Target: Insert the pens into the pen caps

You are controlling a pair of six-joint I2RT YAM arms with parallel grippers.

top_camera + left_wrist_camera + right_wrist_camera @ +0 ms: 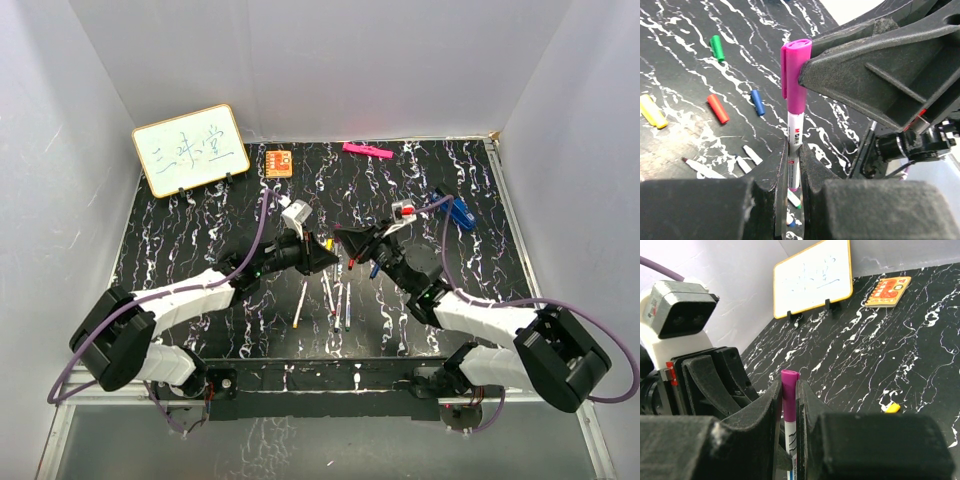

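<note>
My left gripper (794, 155) is shut on the white barrel of a pen (794, 137), held upright. A purple cap (796, 75) sits over the pen's upper end. My right gripper (789, 390) is shut on that purple cap (789, 385), its finger (865, 75) pressing the cap's side. The two grippers meet above the table's middle, left (322, 250) and right (352, 242). Green (717, 48), red (718, 108), blue (757, 102) and yellow (652, 111) caps lie loose on the table. Several uncapped pens (328, 292) lie just in front of the grippers.
A whiteboard (190, 148) stands at the back left, with an orange card (279, 162) beside it. A pink marker (367, 151) lies at the back edge. A larger blue object (460, 211) lies to the right. White walls enclose the table.
</note>
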